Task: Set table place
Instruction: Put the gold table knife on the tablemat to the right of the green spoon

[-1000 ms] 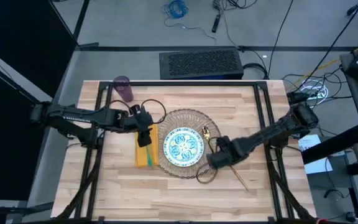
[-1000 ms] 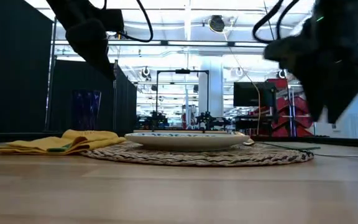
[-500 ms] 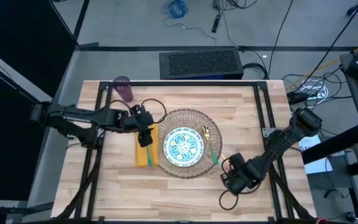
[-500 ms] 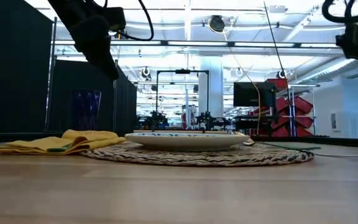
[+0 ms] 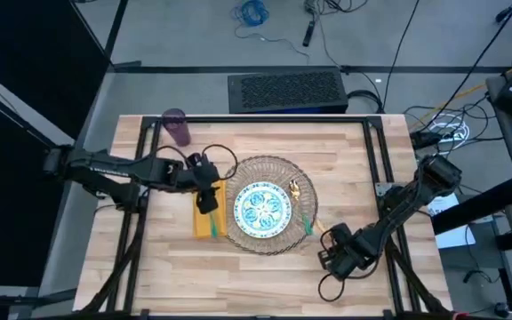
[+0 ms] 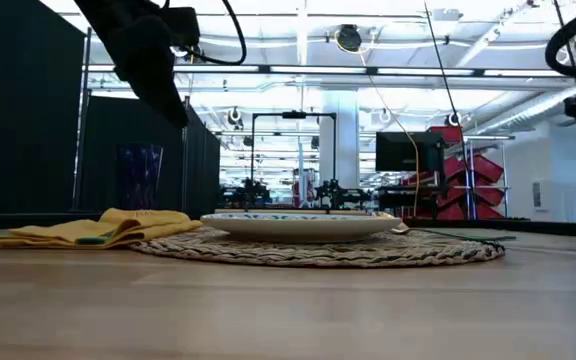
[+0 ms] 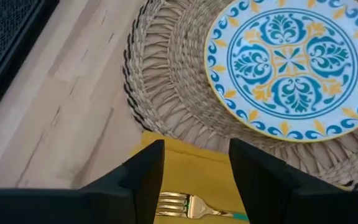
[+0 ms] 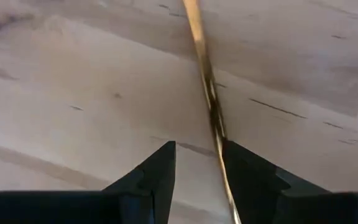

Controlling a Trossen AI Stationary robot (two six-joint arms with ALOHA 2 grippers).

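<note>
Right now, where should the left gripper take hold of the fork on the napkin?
Probably the slim neck just behind the tines, from straight above. The fork lies flat on the yellow napkin, so only a top-down pinch across its narrow width fits. The open left gripper hovers over it.

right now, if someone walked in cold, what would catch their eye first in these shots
The blue-and-yellow patterned plate at the table's centre, sitting on a round woven straw mat. Just left of the mat lies a mustard-yellow napkin with a gold fork on it, and the left gripper hovers open right above that. The right gripper is off near the table's front right, over bare wood with a thin gold utensil lying there.
</note>
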